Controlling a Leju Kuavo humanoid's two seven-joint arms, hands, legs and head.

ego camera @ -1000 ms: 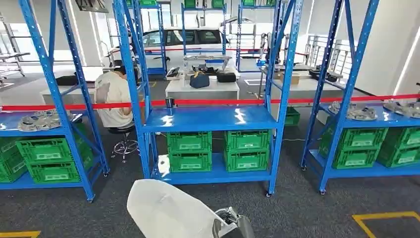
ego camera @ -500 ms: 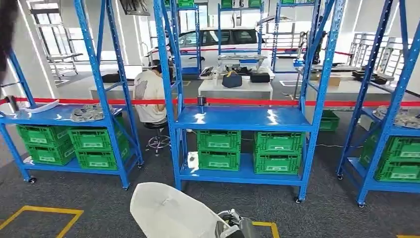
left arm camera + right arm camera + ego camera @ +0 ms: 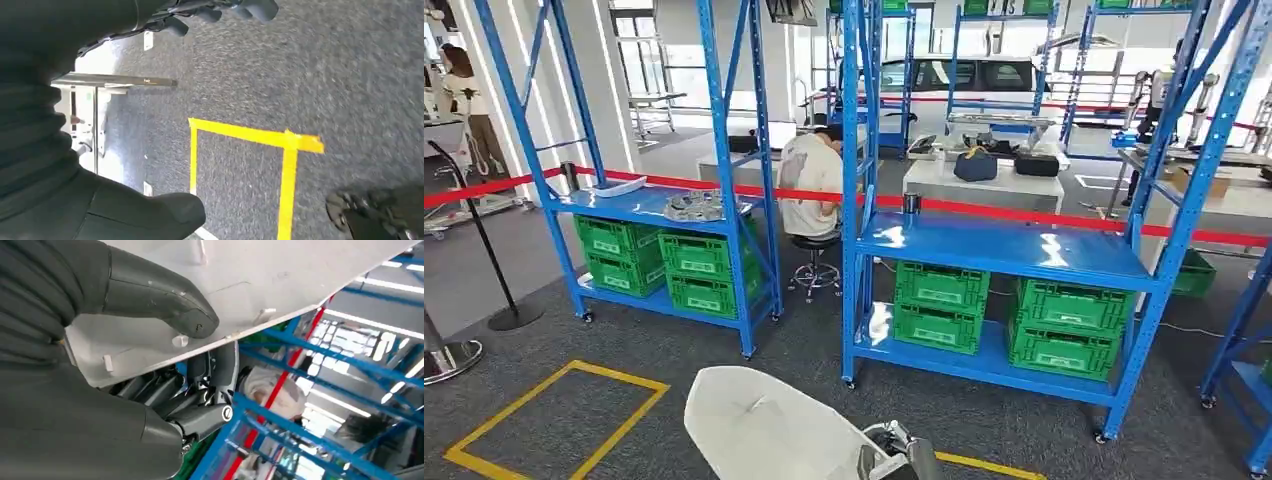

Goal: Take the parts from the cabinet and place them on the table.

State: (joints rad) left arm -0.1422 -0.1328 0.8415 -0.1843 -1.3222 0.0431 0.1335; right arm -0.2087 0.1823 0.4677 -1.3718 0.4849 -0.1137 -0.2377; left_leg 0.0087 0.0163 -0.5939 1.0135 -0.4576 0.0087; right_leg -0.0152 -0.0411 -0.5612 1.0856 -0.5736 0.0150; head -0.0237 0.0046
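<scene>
The right hand (image 3: pixel 150 360) pinches the white part (image 3: pixel 764 425) between thumb and fingers, low before the robot. The left hand (image 3: pixel 100 200) hangs empty, fingers apart. The view has swung left; it's turning, probably table-bound.

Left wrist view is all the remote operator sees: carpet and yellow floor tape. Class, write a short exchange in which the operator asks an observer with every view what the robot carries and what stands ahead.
Operator: I see floor. Is the right hand holding anything?
Observer: Yes. The right hand grips a flat white panel, thumb on one face, fingers on the other.
Operator: What stands ahead?
Observer: A blue rack with green crates on its lower shelf.
Operator: Any parts in sight?
Observer: Grey metal parts lie on the neighbouring rack, to the left in the head view.
</scene>
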